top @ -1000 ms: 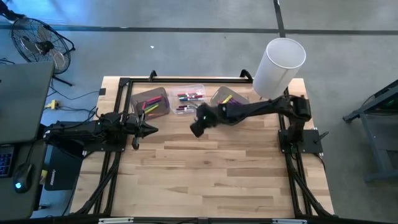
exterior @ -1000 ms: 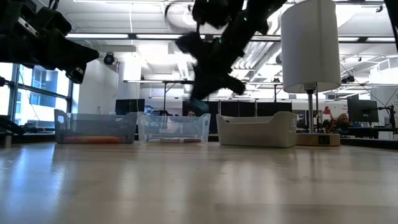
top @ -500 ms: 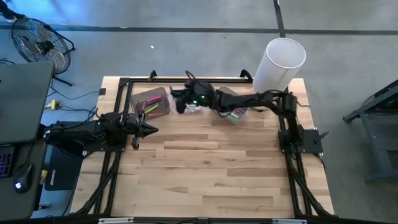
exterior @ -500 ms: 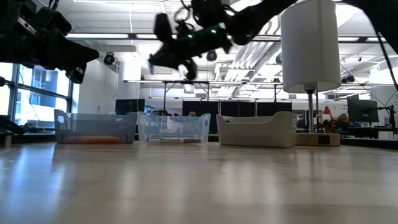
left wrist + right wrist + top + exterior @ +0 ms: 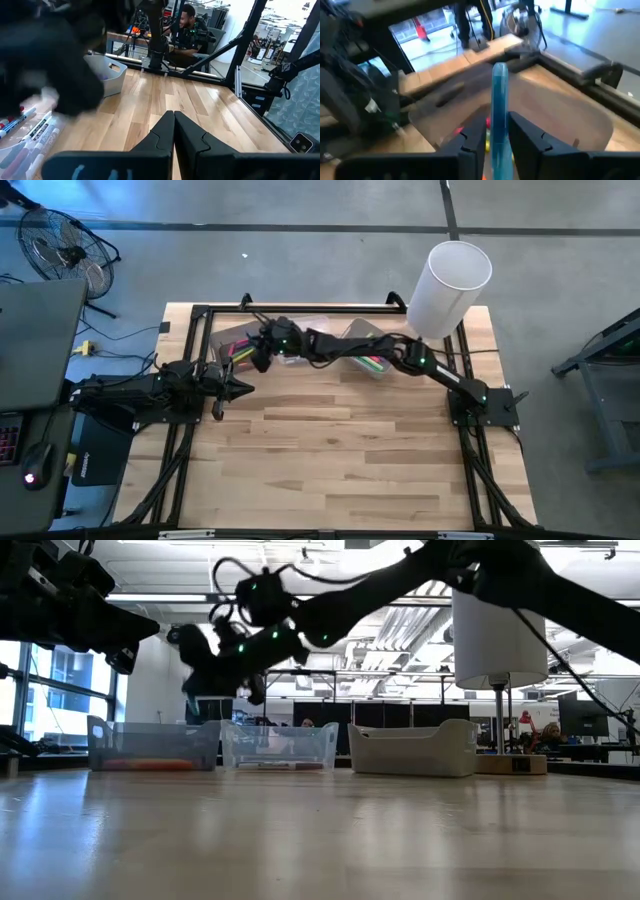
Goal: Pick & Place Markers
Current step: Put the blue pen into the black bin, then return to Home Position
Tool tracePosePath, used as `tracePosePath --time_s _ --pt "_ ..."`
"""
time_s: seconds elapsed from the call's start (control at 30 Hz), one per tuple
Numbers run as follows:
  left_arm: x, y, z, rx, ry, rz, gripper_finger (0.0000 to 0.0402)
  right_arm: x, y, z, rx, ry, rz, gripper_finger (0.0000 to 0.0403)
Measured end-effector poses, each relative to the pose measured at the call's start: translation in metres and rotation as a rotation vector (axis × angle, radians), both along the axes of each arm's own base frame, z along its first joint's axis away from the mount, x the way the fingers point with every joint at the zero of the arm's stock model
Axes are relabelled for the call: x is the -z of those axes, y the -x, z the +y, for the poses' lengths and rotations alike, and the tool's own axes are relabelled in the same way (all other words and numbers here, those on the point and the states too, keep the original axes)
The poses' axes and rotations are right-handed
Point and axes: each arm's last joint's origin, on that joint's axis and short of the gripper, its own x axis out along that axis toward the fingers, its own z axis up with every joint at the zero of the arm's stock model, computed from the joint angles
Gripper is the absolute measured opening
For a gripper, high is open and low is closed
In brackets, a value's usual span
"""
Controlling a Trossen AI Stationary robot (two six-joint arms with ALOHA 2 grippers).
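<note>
My right gripper (image 5: 262,352) reaches across the far side of the table and hovers over the left grey bin (image 5: 243,343), shut on a blue marker (image 5: 499,95). In the low view it hangs (image 5: 215,665) above that bin (image 5: 155,745). Red, yellow and green markers (image 5: 240,352) lie in the bin. More markers (image 5: 30,135) lie in the middle clear bin (image 5: 318,326), and others in the right grey bin (image 5: 372,362). My left gripper (image 5: 238,388) waits shut near the table's left edge, touching nothing. My right gripper pinches the blue marker's barrel (image 5: 499,131) between its two fingers (image 5: 472,140). The marker lies along the fingers and its free end (image 5: 499,70) sticks out past their tips. It is lifted clear, above the left grey bin.
A tall white cylinder (image 5: 448,285) stands at the table's far right corner. The three bins sit in a row along the far edge. Bare wooden tabletop (image 5: 340,450) fills the middle and near side. A person (image 5: 187,22) sits in the room beyond the table.
My right gripper has swept from in front of the clear bin toward the table's left and far edge, passing over the clear bin, and now hangs over the left grey bin. The arm has stretched out along the row of bins.
</note>
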Motion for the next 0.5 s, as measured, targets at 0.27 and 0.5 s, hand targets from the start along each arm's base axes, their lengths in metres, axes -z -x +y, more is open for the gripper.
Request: tracePosePath --time_s 0.27,0.5 --pt "0.000 0.000 0.000 0.000 0.000 0.000 0.0001 0.005 -0.001 -0.004 -0.011 -0.040 0.041 0.0105" --pt "0.000 0.000 0.000 -0.002 0.000 0.000 0.0001 -0.039 0.007 0.002 -0.130 -0.029 -0.029 0.0105"
